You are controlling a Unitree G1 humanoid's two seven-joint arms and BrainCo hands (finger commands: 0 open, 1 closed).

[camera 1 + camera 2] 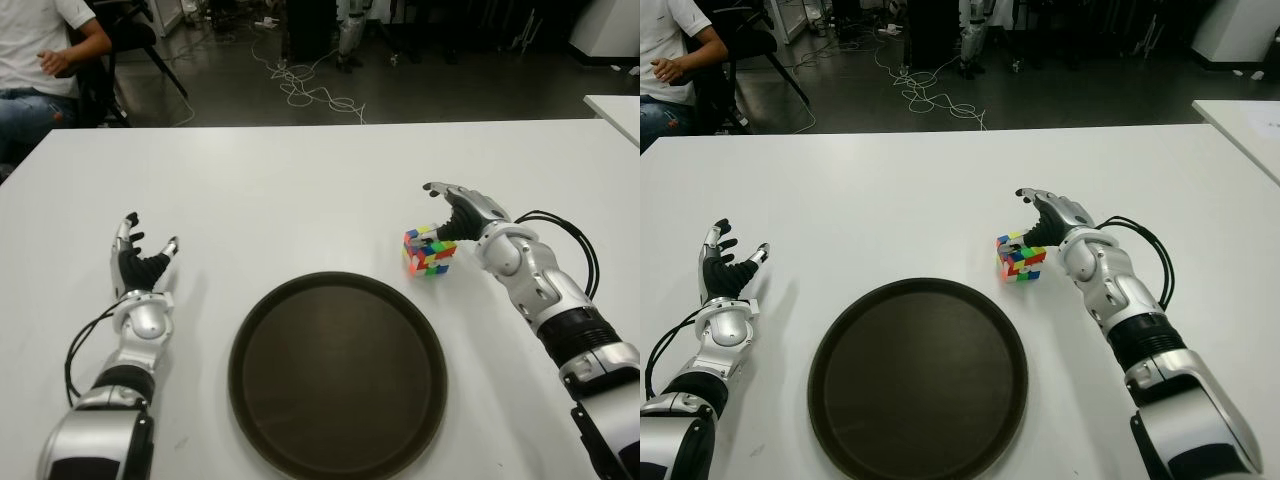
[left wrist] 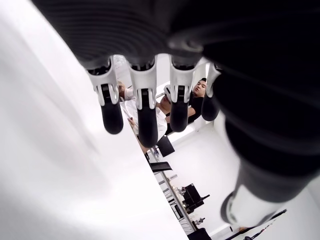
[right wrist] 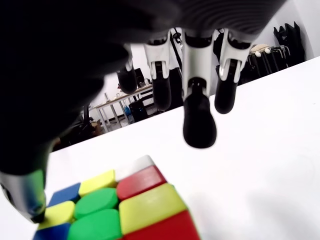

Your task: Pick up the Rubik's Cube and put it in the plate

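White table [image 1: 300, 180]. The Rubik's Cube [image 1: 429, 252] sits on it, just off the right far rim of the plate [image 1: 338, 375] and clear of that rim. The plate is dark, round and shallow, near the front edge of the table, between the two arms.

Right hand [image 1: 455, 212]: positioned over and just behind the cube, palm down, fingers [image 3: 199, 122] spread and arched above it. In the right wrist view the fingertips hang in the air over bare table beyond the cube; the thumb tip [image 3: 31, 200] is down beside one corner of the cube, contact not certain. Nothing is gripped; the cube stands flat on the table. Top face shows green, yellow, red, blue and white squares.

Left hand [image 1: 140, 262]: left of the plate, well apart from it, palm turned inward, fingers [image 2: 111, 112] extended and relaxed, holding nothing. Cannot tell whether it touches the table.

Background: a seated person [image 1: 40, 60] at the far left corner beyond the table, cables [image 1: 310, 90] on the dark floor, a second white table edge [image 1: 615, 105] at the far right.
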